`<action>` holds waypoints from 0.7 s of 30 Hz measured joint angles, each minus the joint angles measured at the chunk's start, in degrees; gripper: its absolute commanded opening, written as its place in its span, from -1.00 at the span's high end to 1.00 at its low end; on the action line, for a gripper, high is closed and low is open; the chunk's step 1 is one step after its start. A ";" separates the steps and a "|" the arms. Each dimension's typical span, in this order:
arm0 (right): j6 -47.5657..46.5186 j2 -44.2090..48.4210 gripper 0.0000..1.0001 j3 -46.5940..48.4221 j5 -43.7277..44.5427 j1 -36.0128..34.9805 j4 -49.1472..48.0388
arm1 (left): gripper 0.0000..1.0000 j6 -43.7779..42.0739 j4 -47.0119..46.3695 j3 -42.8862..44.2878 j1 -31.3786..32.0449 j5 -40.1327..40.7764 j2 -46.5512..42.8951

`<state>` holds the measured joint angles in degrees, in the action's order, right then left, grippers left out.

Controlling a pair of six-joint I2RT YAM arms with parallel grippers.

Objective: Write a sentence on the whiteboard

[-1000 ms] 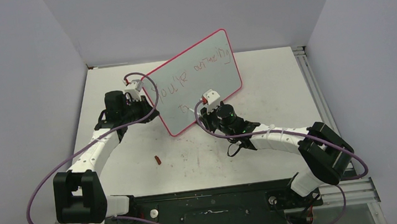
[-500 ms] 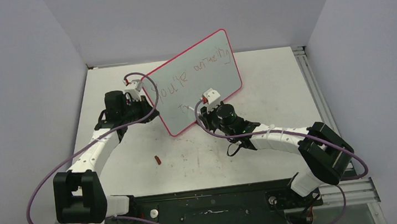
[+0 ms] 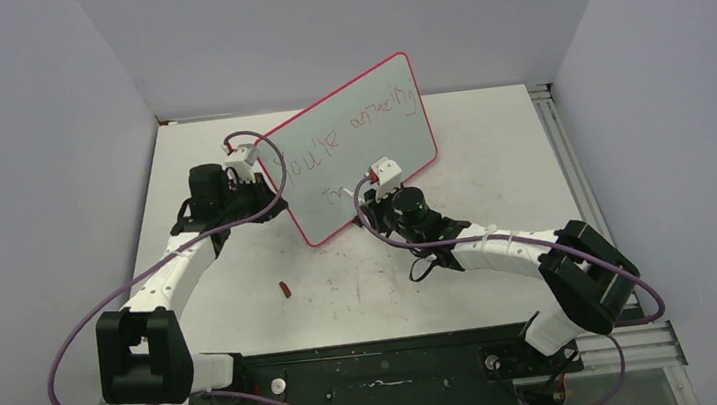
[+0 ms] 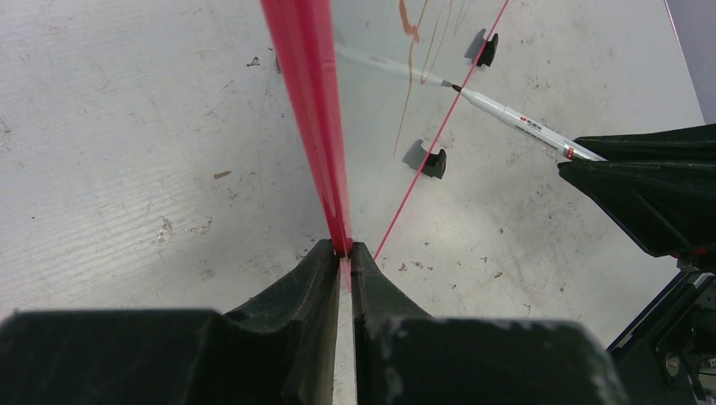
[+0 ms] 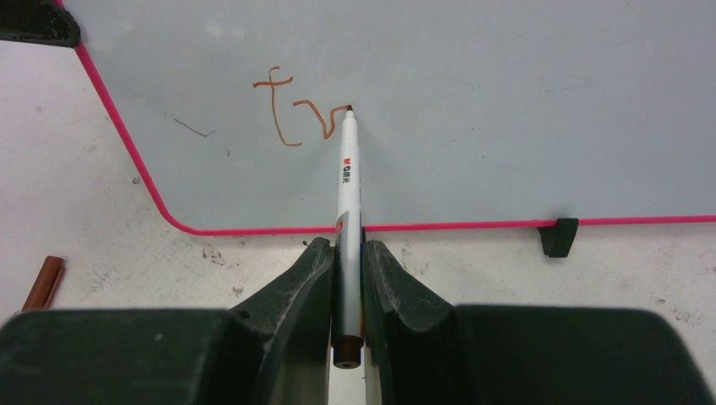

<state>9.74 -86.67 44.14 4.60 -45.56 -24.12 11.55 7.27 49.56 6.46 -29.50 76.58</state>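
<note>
The whiteboard [image 3: 410, 142], pale grey with a pink-red rim, stands tilted on the table. My left gripper [image 3: 259, 183] is shut on its left rim [image 4: 308, 101], its jaws pinching that edge [image 4: 344, 250]. The sentence [image 3: 315, 157] runs across the board in thin reddish-brown script. A lower line reads "tr" [image 5: 291, 114]. My right gripper [image 5: 347, 246] is shut on a white marker [image 5: 348, 181]. The marker's tip touches the board at the end of the "r". From the left wrist view the marker [image 4: 515, 122] meets the board from the right.
A reddish-brown marker cap [image 3: 284, 290] lies on the table in front of the board, and shows at the left edge of the right wrist view [image 5: 44, 283]. Black clip feet [image 5: 557, 236] [image 4: 431, 160] hold the board's lower edge. Grey walls enclose the table.
My right gripper has shifted slightly right along the board with the marker. The left arm and the board have not moved.
</note>
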 measured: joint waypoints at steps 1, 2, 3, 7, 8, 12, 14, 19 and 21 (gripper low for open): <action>0.09 0.00 0.89 0.00 0.09 0.09 0.00 | 0.85 0.00 0.00 0.00 0.00 0.00 0.00; 0.15 0.00 0.89 0.00 0.15 0.17 0.00 | 0.86 0.00 0.00 0.00 0.00 0.00 0.00; 0.20 0.00 0.89 0.00 0.17 0.26 0.00 | 0.85 -0.02 0.00 0.00 0.00 0.02 0.00; 0.15 0.00 0.90 0.00 0.13 0.26 0.00 | 0.86 0.00 0.00 0.00 0.00 0.02 0.00; 0.15 0.09 0.89 0.00 0.13 0.26 0.00 | 0.85 0.00 0.00 0.00 0.00 0.02 0.00; 0.13 1.18 0.89 -0.02 0.13 0.26 0.09 | 0.86 0.00 0.02 0.00 0.09 -0.09 -0.02; 0.11 2.38 0.89 -0.02 0.15 0.26 0.00 | 0.86 0.00 0.04 0.02 0.11 -0.09 -0.02; 0.07 3.28 0.89 -0.02 0.15 0.26 -0.94 | 0.86 0.00 0.04 0.02 0.11 -0.07 -0.02; 0.07 3.26 0.89 -0.02 0.13 0.31 -0.96 | 0.86 0.00 0.15 0.09 0.13 -0.07 -0.02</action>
<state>9.80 -83.42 44.12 4.73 -45.25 -25.08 11.55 7.42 49.65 6.59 -29.56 76.55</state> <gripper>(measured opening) 0.158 0.079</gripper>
